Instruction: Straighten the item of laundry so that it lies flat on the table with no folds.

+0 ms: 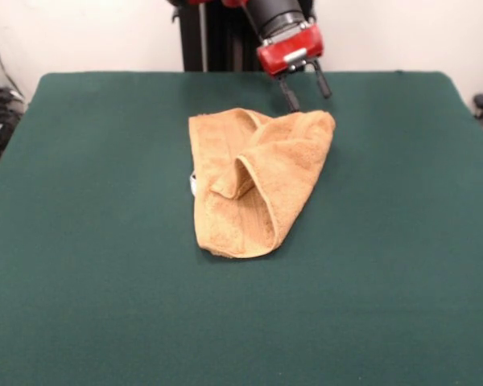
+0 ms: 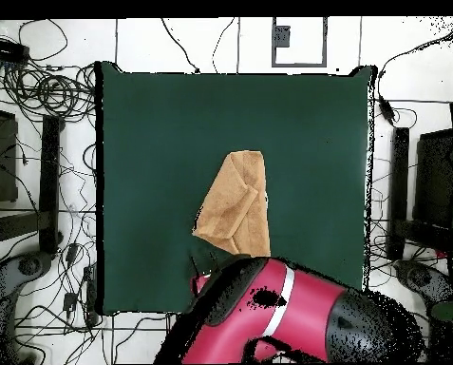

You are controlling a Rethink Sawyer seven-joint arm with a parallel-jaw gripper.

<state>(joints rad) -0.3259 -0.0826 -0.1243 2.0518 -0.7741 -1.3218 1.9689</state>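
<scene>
The table [image 1: 80, 305] fills the front view with its dark green top, the largest thing here. On it, about the middle, lies the towel [image 1: 249, 189], golden-tan and folded over itself, with a raised loop of cloth at its centre and a small white tag [image 1: 193, 183] at its 9 o'clock edge. At the towel's 1 o'clock corner hangs the red arm [image 2: 296, 314], its 2 black fingers [image 1: 306, 87] spread apart just behind the cloth, gripping nothing.
</scene>
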